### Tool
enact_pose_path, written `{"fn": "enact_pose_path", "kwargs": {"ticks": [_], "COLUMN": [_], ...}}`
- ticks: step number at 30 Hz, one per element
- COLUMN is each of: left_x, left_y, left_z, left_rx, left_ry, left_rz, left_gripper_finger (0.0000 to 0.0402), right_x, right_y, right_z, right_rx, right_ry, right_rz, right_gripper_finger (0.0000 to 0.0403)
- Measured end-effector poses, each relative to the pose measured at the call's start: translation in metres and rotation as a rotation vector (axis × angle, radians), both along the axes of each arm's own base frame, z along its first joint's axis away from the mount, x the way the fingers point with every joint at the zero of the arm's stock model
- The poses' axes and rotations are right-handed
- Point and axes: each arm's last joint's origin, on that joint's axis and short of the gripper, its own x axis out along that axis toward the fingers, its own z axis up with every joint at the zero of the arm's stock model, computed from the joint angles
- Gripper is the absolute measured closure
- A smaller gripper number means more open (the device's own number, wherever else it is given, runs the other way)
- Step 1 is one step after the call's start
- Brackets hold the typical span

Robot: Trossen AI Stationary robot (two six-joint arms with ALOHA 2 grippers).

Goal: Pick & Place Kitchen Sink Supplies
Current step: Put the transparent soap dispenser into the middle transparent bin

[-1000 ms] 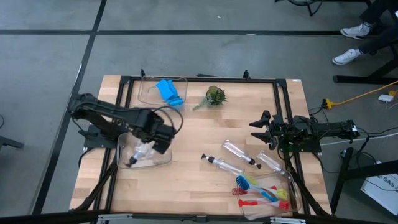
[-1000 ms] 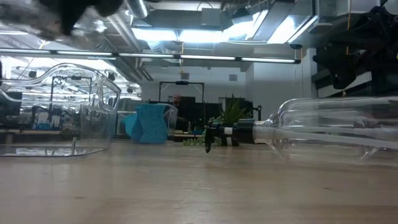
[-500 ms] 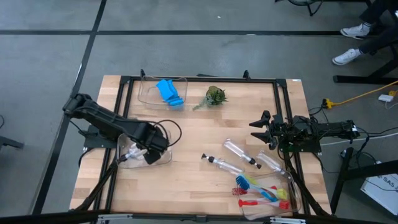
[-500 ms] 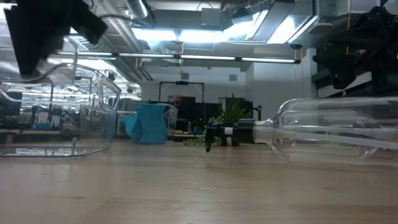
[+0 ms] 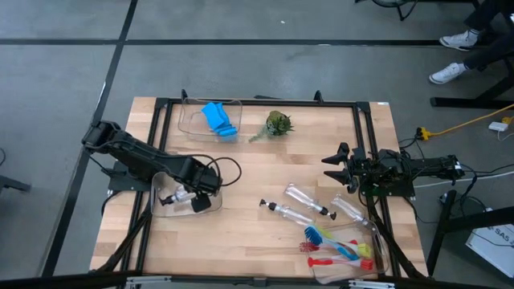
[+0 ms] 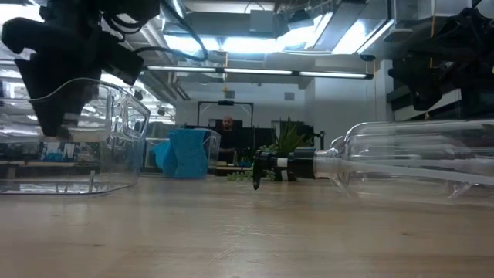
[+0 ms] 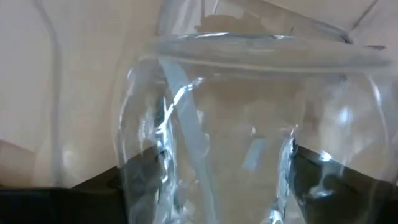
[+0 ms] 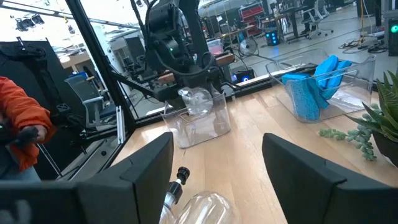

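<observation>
Clear bottle (image 7: 217,124) clamped by left gripper (image 5: 186,195) inside bin (image 5: 160,210), table's 9 o'clock, pump visible | right gripper (image 8: 217,171) wide, 3 o'clock

The left arm reaches across the worktop and bends down, its left gripper (image 5: 193,198) low, jaws closed around something. The right arm rests at the right edge, its right gripper (image 5: 338,167) with jaws spread apart.

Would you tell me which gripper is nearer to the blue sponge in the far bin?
The left. The left gripper is down in the near clear bin, holding a clear bottle, on the blue sponge's side of the table. The right gripper waits across the table at its right edge.
</observation>
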Motion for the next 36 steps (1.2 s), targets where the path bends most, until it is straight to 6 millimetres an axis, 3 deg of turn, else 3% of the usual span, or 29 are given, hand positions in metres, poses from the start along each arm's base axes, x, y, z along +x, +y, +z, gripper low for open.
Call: {"fn": "enact_pose_path", "kwargs": {"ticks": [3,11,19,25,29,36], "left_x": [0.001,0.0,0.001,-0.001,-0.006,-0.008], "left_y": [0.003,0.005,0.004,0.005,0.009,0.008], "left_z": [0.0,0.0,0.0,0.004,0.018,0.065], "left_rx": [-0.004,-0.003,-0.03,-0.105,-0.146,-0.041], "left_ry": [0.0,0.016,0.008,0.021,0.002,-0.218], "left_rz": [-0.004,-0.039,-0.046,0.073,0.159,0.229], "left_gripper_finger": [0.0098,0.001,0.0005,0.0005,0.0004,0.0004], "right_x": [0.0,0.0,0.0,0.0,0.0,0.0], "right_y": [0.0,0.0,0.0,0.0,0.0,0.0], "right_z": [0.0,0.0,0.0,0.0,0.0,0.0], "right_rx": [0.0,0.0,0.0,0.0,0.0,0.0], "right_ry": [0.0,0.0,0.0,0.0,0.0,0.0], "right_rz": [0.0,0.0,0.0,0.0,0.0,0.0], "right_gripper_finger": [0.0158,0.0158,0.0158,0.0158,0.0158,0.0158]}}
